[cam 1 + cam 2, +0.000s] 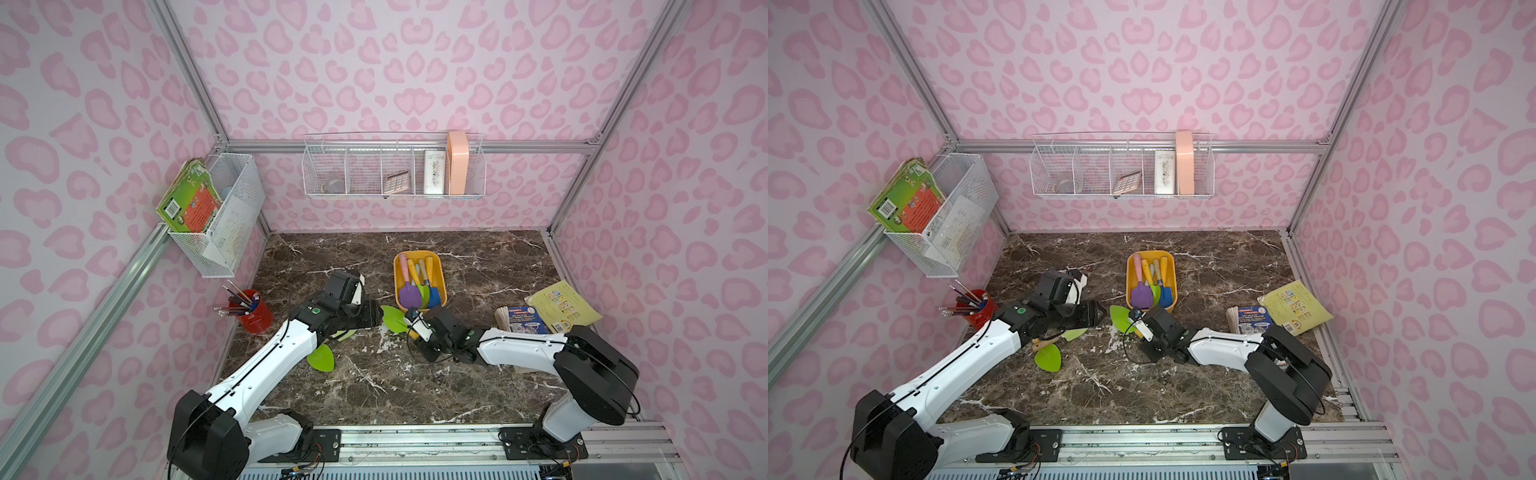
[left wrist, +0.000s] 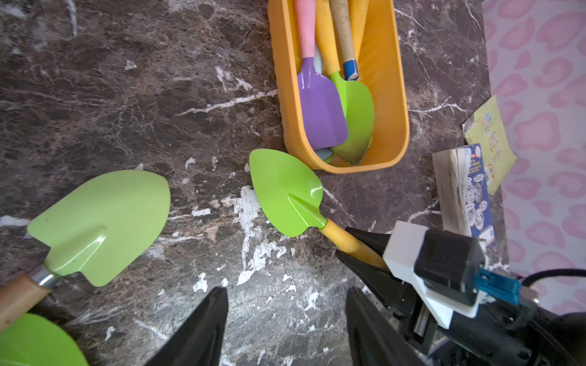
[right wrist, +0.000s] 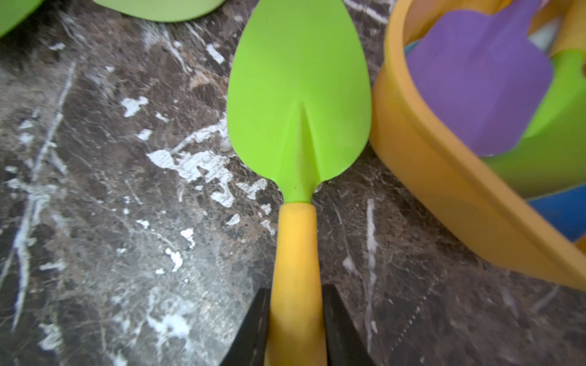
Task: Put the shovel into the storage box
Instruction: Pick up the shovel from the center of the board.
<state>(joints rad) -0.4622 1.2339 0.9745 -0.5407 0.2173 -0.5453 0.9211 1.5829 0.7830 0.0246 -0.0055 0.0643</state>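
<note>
The orange-yellow storage box (image 1: pixel 419 254) (image 1: pixel 1150 253) (image 2: pixel 401 104) (image 3: pixel 428 164) sits mid-table, holding several shovels, among them a purple one (image 1: pixel 409 293). A green shovel (image 1: pixel 392 318) (image 1: pixel 1121 318) (image 2: pixel 285 193) (image 3: pixel 299 95) with a yellow handle lies on the marble just outside the box's near end. My right gripper (image 1: pixel 409 326) (image 1: pixel 1133 322) (image 2: pixel 345 242) (image 3: pixel 296 291) is shut on that handle, a finger pressed to each side. My left gripper (image 1: pixel 376 316) (image 1: pixel 1098 313) (image 2: pixel 287 293) hovers open to the left of the blade, with only bare table between its fingers.
Two more green shovels (image 1: pixel 347 333) (image 1: pixel 322 358) lie under my left arm. A red pencil cup (image 1: pixel 253 313) stands at the left edge. A thick book (image 1: pixel 521 320) and a yellow booklet (image 1: pixel 563 307) lie at the right. White wire baskets (image 1: pixel 395 170) hang on the walls.
</note>
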